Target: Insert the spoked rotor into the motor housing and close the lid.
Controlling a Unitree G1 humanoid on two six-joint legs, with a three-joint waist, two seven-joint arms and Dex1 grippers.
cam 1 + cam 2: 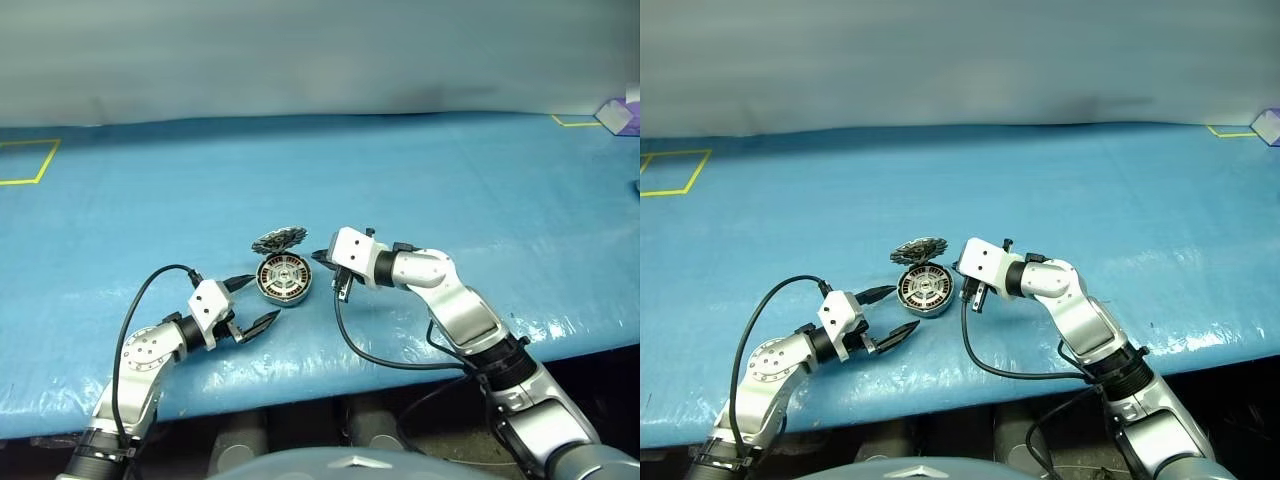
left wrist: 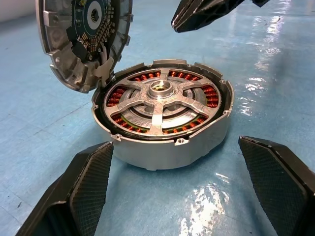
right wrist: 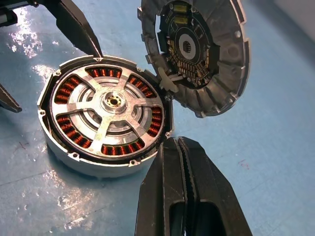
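Round silver motor housing [image 2: 162, 118] sits just beyond the wide-open left gripper [image 1: 252, 303] fingers. Right gripper [image 3: 184, 191], pinched closed and empty, sits beside its rim, hinged grey lid [image 3: 197, 54] up.

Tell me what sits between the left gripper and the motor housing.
Nothing: bare blue table cover separates the open left gripper from the motor housing, plainest in the left wrist view.

Blue plastic-covered table [image 1: 420, 180] with a glossy, wrinkled surface, yellow tape outline [image 1: 28, 162] at its far left corner, another yellow tape mark [image 1: 573, 122] far right, pale purple object [image 1: 618, 114] beside it
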